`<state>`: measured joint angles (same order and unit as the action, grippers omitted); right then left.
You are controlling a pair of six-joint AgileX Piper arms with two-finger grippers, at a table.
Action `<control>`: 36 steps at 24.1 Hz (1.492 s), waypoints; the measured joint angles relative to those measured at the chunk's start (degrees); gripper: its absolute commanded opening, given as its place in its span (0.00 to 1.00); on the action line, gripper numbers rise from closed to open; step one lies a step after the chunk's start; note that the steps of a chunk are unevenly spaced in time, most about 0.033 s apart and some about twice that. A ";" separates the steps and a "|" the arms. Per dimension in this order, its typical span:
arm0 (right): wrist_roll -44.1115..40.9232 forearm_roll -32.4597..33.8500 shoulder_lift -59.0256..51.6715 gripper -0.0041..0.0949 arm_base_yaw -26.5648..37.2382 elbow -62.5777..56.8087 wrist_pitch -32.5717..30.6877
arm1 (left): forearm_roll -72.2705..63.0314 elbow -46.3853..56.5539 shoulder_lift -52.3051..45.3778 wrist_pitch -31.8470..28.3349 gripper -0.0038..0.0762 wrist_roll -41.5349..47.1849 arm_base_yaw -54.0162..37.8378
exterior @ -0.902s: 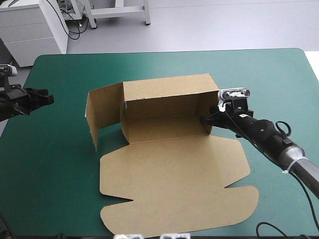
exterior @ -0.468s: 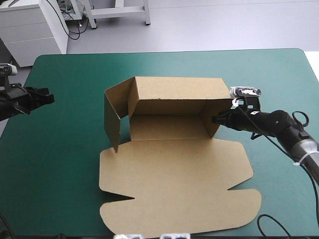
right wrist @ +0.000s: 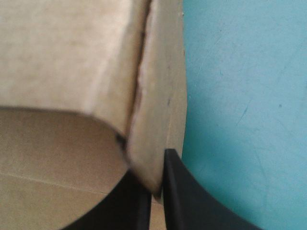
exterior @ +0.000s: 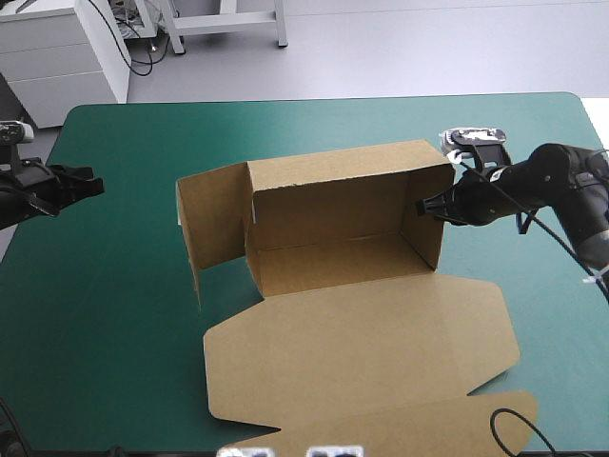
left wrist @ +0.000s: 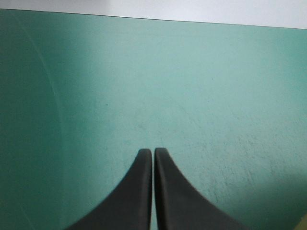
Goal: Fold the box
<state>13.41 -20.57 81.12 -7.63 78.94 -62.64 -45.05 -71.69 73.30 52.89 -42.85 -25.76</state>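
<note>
Teal-green cover (exterior: 105,314) carries brown box (exterior: 333,214) mid-table: back and right wall raised, lid flat nearward. Right gripper (exterior: 425,207) clamped on right wall; left gripper (exterior: 93,187) closed, idle. Advisable: hold wall upright, avoid dragging.

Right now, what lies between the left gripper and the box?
In the high view, only bare teal-green cover separates the left gripper from the box.

The box (exterior: 362,324) has its front flap cut off at the high view's near edge. The right fingers (right wrist: 182,196) pinch its end wall, and board hides one fingertip. The left arm (exterior: 29,190) runs off past the worktop (exterior: 114,314).
</note>
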 measured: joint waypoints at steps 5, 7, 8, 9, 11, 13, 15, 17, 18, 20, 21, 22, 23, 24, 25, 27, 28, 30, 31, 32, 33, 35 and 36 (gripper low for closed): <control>-5.61 2.33 1.13 0.02 0.06 6.35 -8.90 | -1.49 0.00 1.16 -0.09 0.05 0.00 0.60; -7.20 2.87 5.02 0.03 0.06 6.81 -9.03 | -3.07 0.00 1.16 0.16 0.05 0.00 0.85; -7.63 3.03 6.09 0.03 0.06 6.83 -9.03 | -3.38 0.00 1.16 0.16 0.05 0.00 0.85; -8.54 3.33 8.60 0.03 0.06 7.09 -8.96 | -3.63 0.00 1.16 0.11 0.05 0.00 0.85; -9.61 3.04 14.11 0.03 0.12 9.54 -8.61 | -4.02 0.00 1.18 0.01 0.05 0.00 0.85; -10.06 3.06 17.10 0.03 0.12 12.86 -8.56 | -4.13 0.00 1.39 -0.14 0.05 0.00 0.85; -10.29 3.06 19.70 0.03 0.14 15.66 -8.09 | -4.13 0.00 1.72 -0.14 0.05 0.00 0.85; -10.42 3.06 22.20 0.03 0.14 18.08 -7.77 | -4.13 0.00 1.96 -0.20 0.05 0.00 0.85; -10.47 3.06 23.44 0.03 0.14 19.37 -7.63 | -4.13 0.00 2.22 -0.20 0.05 0.00 0.85; -10.27 3.18 26.63 0.03 0.14 23.07 -7.81 | -4.21 0.00 2.85 -0.20 0.05 0.00 0.85; -10.27 3.24 27.48 0.03 0.14 23.97 -7.86 | -4.21 0.00 2.99 -0.20 0.05 -0.05 0.85; -10.27 3.24 28.52 0.03 0.14 24.98 -7.86 | -4.26 0.00 3.20 -0.20 0.05 -0.05 0.85; -10.27 3.24 29.53 0.03 0.14 25.89 -7.86 | -4.36 0.00 3.48 -0.21 0.05 -0.05 0.85; -10.27 3.24 30.83 0.03 0.14 26.86 -7.86 | -4.42 0.00 3.78 -0.27 0.05 -0.05 0.85; -10.26 3.24 32.10 0.03 0.14 27.92 -7.51 | -4.78 0.00 4.10 -0.37 0.05 -0.05 0.85; -10.19 3.19 33.65 0.03 0.14 28.71 -6.65 | -5.70 0.00 4.49 -0.37 0.05 -0.05 0.85; -10.12 3.19 34.27 0.03 0.14 28.83 -6.29 | -5.94 0.00 4.62 -0.45 0.05 -0.05 0.85; -10.07 3.12 35.02 0.03 0.18 29.10 -5.62 | -6.22 0.00 4.84 -0.51 0.05 -0.05 0.85; -10.07 3.12 35.08 0.03 0.18 29.32 -5.69 | -6.46 0.00 4.96 -0.56 0.05 -0.05 0.85; -10.07 3.18 35.21 0.05 0.18 29.41 -5.77 | -6.52 0.00 5.05 -0.56 0.05 -0.05 0.85; -10.07 3.24 35.22 0.07 0.18 29.64 -5.89 | -6.59 0.00 5.20 -0.56 0.05 -0.05 0.85; -9.81 3.25 35.40 0.14 0.18 30.10 -6.22 | -6.65 0.00 5.32 -0.52 0.05 -0.05 0.85; -9.52 3.28 35.64 0.17 0.18 30.57 -6.59 | -6.65 0.00 5.38 -0.37 0.05 -0.05 0.85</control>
<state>3.88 -17.29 116.75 -7.44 109.51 -69.22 -51.70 -71.69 78.68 52.52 -42.90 -24.92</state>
